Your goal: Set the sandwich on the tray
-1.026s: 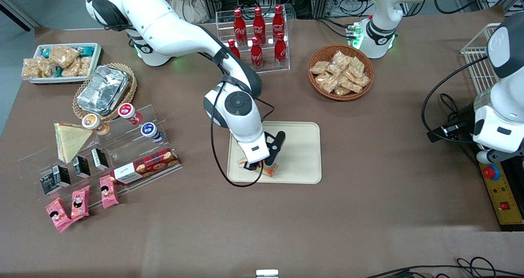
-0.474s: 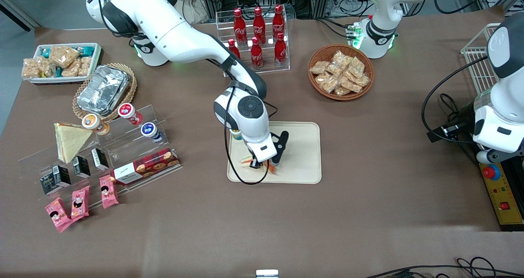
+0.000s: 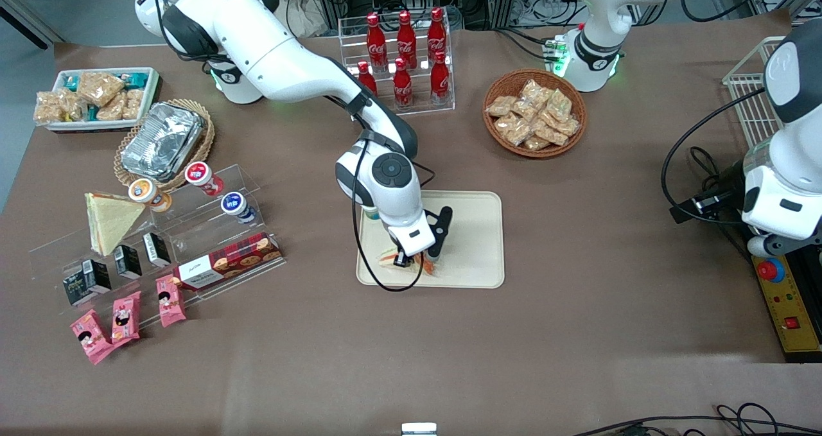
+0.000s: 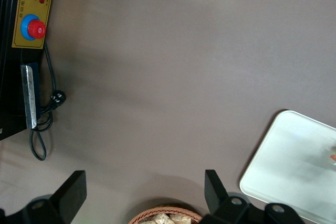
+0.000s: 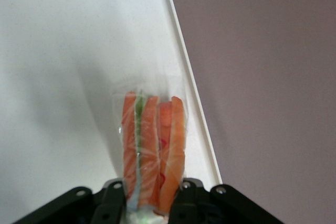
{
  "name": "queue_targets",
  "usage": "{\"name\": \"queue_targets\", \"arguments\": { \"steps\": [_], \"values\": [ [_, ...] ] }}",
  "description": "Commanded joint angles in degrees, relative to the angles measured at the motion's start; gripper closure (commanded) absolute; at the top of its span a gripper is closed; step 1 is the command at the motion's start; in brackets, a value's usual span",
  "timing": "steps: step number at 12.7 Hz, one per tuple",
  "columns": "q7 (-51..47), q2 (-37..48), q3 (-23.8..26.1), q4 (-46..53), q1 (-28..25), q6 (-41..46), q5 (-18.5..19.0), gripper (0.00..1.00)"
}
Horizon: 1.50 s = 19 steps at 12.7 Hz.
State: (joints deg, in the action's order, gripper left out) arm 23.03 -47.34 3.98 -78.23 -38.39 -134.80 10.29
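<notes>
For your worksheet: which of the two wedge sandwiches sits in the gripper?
The sandwich with orange-green filling, over the tray, clamped in the gripper; the plain wedge lies on the acrylic shelf.

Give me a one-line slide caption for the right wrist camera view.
Gripper clamped on the wrapped sandwich, filling edge up, over the tray near its rim.

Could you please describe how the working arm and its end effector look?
The working arm has glossy white shells with dark grey joint bands and a round dark grey cap at the wrist. A black cable loops beside it. The black two-finger end effector sits under a white block.
</notes>
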Motion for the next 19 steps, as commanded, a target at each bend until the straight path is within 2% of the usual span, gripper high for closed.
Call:
{"name": "queue_targets", "arguments": {
  "steps": [1, 2, 3, 4, 5, 6, 11, 13, 15, 17, 19],
  "values": [
    [0.7, -1.0, 0.15, 0.88, 0.76, -1.69, 1.05, 0.42],
    [0.79, -0.83, 0.15, 0.88, 1.03, -1.69, 0.7, 0.39],
    [0.27, -0.48, 0.23, 0.88, 1.12, -1.61, 0.35, 0.23],
    [0.26, 0.39, 0.32, 0.88, 1.12, -1.43, -0.87, 0.19],
    [0.17, 1.53, 0.32, 0.8, 1.12, -0.91, -3.58, 0.01],
    [-0.09, 3.29, 0.15, 0.62, 1.12, -0.03, -5.87, 0.01],
    [-9.12, 13.91, 0.59, 0.0, 6.21, 11.98, -8.26, 0.01],
    [-13.52, 17.96, 0.76, 0.0, 10.15, 17.88, -9.22, 0.01],
    [-13.37, 20.43, 0.68, 0.0, 14.46, 21.76, -15.53, 0.01],
    [-13.62, 22.8, 0.67, 0.0, 19.38, 26.23, -16.79, 0.01],
    [-13.89, 24.82, -0.02, 0.0, 21.33, 28.54, -17.23, 0.01]
  ]
}}
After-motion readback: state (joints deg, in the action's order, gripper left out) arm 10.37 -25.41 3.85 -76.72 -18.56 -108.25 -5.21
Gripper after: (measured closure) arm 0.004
